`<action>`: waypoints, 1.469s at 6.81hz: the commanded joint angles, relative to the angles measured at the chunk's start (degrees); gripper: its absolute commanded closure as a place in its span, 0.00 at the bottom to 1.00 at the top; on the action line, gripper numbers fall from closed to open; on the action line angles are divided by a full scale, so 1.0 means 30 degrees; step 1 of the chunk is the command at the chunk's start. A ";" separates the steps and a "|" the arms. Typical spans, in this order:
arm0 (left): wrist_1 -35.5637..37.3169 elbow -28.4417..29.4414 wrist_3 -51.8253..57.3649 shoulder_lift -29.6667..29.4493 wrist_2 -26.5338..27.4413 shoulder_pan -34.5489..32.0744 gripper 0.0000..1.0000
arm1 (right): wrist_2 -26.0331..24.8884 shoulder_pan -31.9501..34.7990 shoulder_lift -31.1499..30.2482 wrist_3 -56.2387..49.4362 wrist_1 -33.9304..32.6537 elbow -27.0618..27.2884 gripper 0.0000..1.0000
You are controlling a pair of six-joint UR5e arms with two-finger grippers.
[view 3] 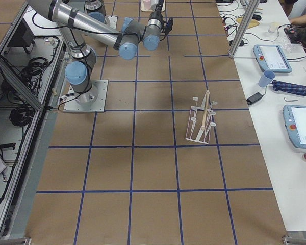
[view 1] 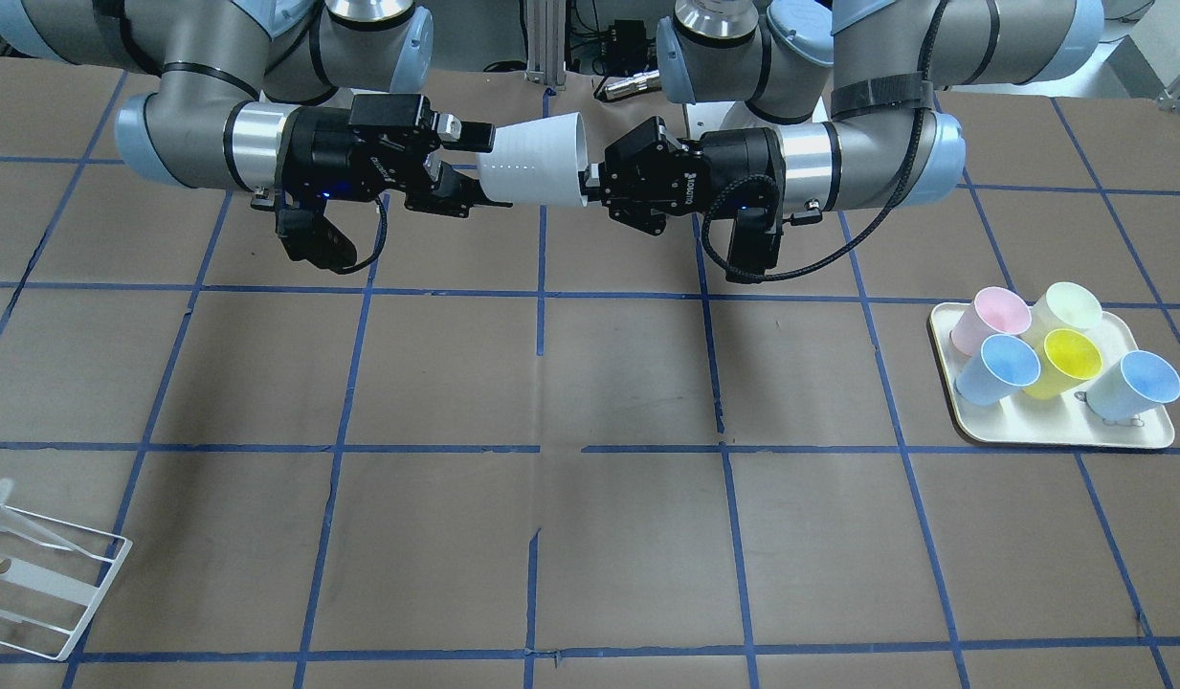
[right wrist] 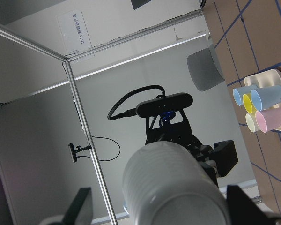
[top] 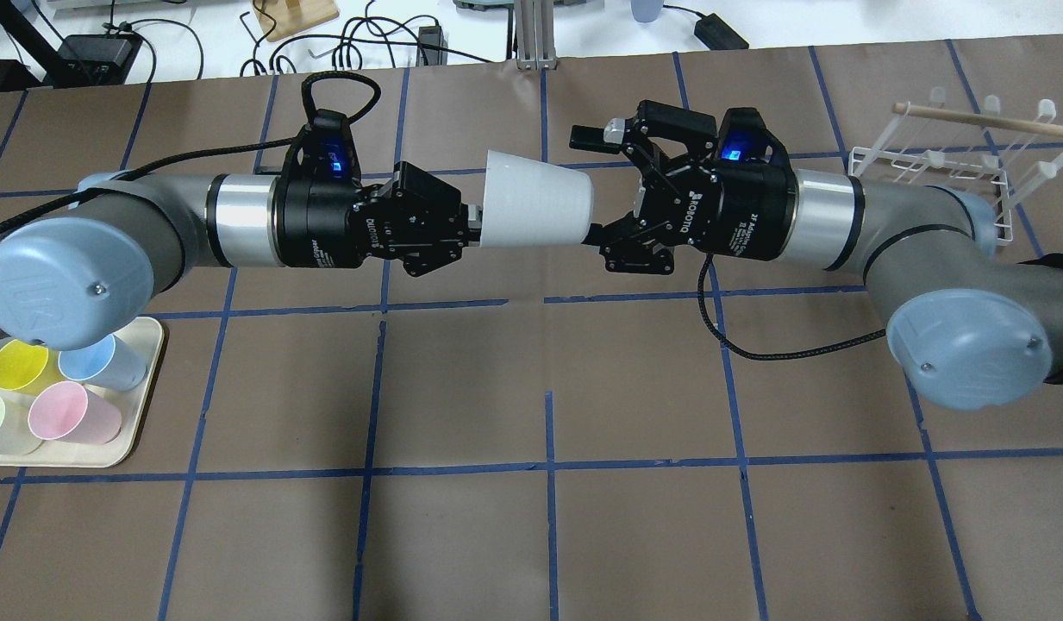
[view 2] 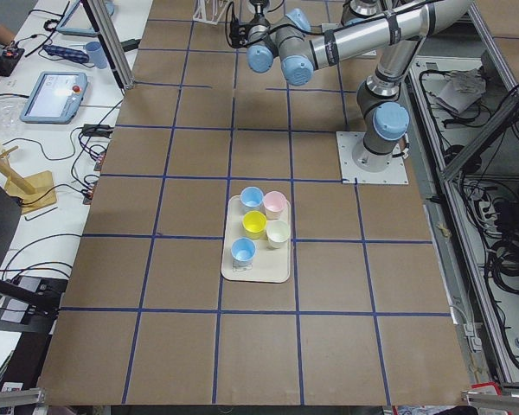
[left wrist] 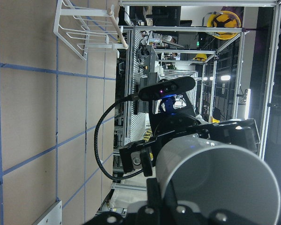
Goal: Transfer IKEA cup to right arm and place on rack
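Front-facing view: IKEA cup (view 1: 532, 163) is held horizontal in the air over the far middle of the table. Its wide rim is pinched by the left gripper (view 1: 591, 182), fingers clamped on the rim wall. The right gripper (view 1: 477, 165) is set around the narrow base, fingers apart and not clamped. The rack (view 1: 44, 584) is noted at this view's near left corner, well apart from the cup. Overhead view: a clear gap is seen between 1 right finger (top: 596, 135) and the cup wall; the other lies just beside it. Right wrist view: only the left finger is seen clear of the base. Risks judged: the cup would be dropped if the rim were released before the right fingers are closed. The cup could be pushed sideways by uneven closure, and squeezed out of a grip taken only on the tapered base.
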 commanded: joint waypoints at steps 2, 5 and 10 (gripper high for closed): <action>0.0000 -0.0002 0.0007 -0.0001 -0.0008 0.0001 1.00 | -0.0231 0.0013 -0.0214 0.0000 -0.0174 0.0654 0.00; 0.0000 -0.0002 -0.0022 -0.0001 -0.0008 0.0001 1.00 | -0.0231 0.0013 -0.0360 0.0962 -0.0144 0.0683 0.17; 0.0000 -0.0002 0.0007 0.0028 0.0021 0.0001 1.00 | -0.0055 0.0013 -0.0625 0.1435 -0.0144 0.0683 0.50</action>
